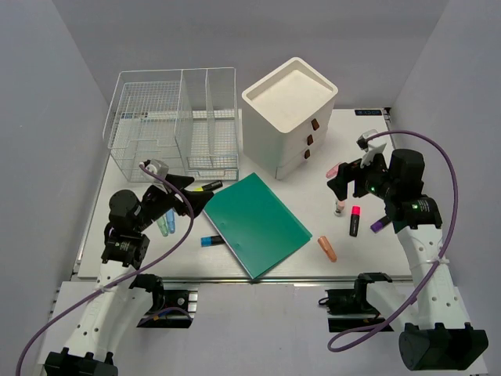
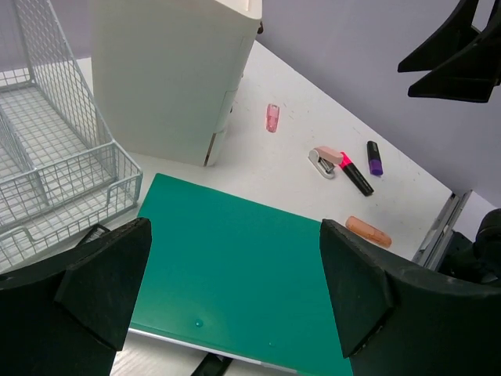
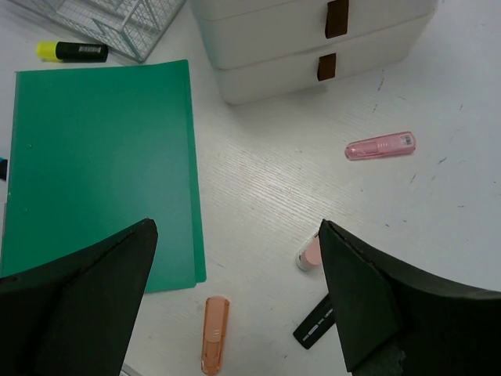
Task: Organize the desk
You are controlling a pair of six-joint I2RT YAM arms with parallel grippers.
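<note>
I am seeing a plain white tabletop (image 1: 313,196) carrying a solid green folder (image 1: 257,223). The drawer box (image 1: 290,117) is showing white with brown tabs (image 1: 314,124), the wire basket (image 1: 172,121) a white grid; an orange marker (image 1: 327,248) is lying near the front edge.

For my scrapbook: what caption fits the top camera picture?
The left gripper and right gripper hang open over a desk with a green folder and highlighters.

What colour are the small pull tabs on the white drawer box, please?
The pull tabs are dark brown, clearest in the right wrist view.
</note>
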